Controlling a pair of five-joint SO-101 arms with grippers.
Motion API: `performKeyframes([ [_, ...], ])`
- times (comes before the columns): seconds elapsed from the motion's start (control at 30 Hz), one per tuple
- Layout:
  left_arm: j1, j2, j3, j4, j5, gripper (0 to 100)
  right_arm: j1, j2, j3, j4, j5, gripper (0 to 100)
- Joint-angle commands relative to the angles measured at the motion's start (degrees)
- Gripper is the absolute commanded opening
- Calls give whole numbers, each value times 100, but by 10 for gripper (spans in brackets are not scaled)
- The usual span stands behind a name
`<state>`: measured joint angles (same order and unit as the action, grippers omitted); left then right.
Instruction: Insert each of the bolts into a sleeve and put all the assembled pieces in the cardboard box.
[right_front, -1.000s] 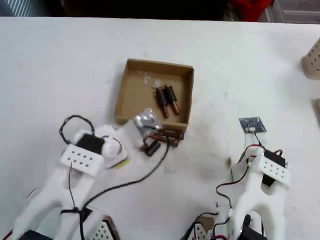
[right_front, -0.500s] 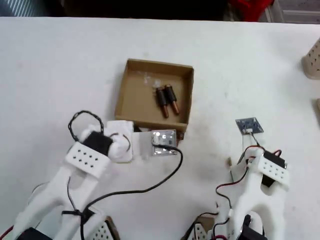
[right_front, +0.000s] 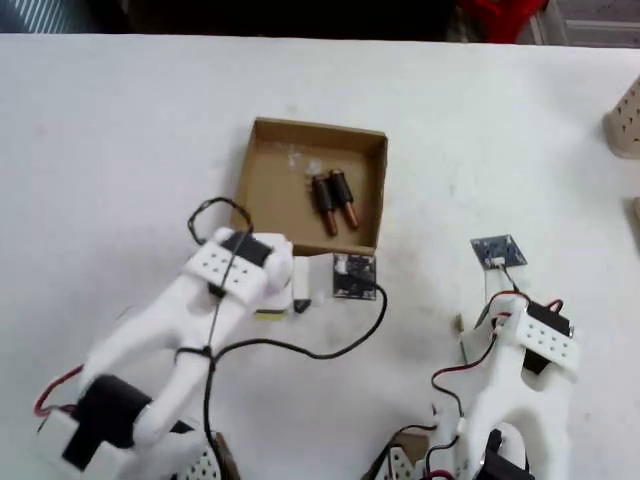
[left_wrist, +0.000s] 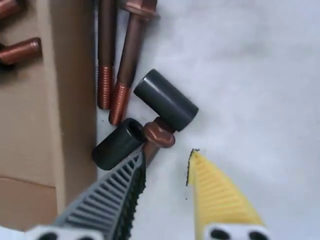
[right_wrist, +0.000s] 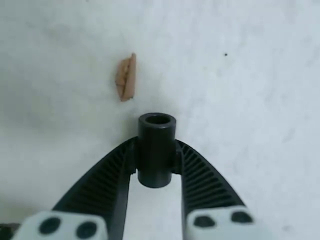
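A black cylindrical sleeve (right_wrist: 157, 131) is clamped between the closed fingers of the right gripper (right_wrist: 156, 156) over the white table (right_wrist: 260, 60), near a small brown scrap (right_wrist: 126, 77). The left gripper (left_wrist: 166, 159) is spread open and holds nothing. Just past its tips are seen a hex-headed copper bolt (left_wrist: 159, 136) and two black sleeves (left_wrist: 165, 100). Two loose copper bolts (left_wrist: 116, 55) are laid just beside the brown cardboard box (right_front: 262, 175). The box is set at 12 o'clock from the left gripper and 10 o'clock from the right. Two sleeved bolts (right_front: 335, 202) are lying inside.

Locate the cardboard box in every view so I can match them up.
High view: cardboard box at the centre of the table.
Left wrist view: its brown wall runs beside loose bolts and sleeves.
Right wrist view: aimed elsewhere, at the sleeve in the right tool.
Shared landmark: the copper bolt ends inside the box.
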<state>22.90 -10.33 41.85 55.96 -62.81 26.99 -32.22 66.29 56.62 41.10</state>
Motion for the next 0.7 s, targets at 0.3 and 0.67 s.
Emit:
performKeyframes([
  [0.3, -251, 840, -378, -747, -62, 162, -40, -66, -26, -48, 211, 17],
  [0.67, -497, 1244, -501, -721, -62, 27, -40, -66, -18, -48, 220, 17],
])
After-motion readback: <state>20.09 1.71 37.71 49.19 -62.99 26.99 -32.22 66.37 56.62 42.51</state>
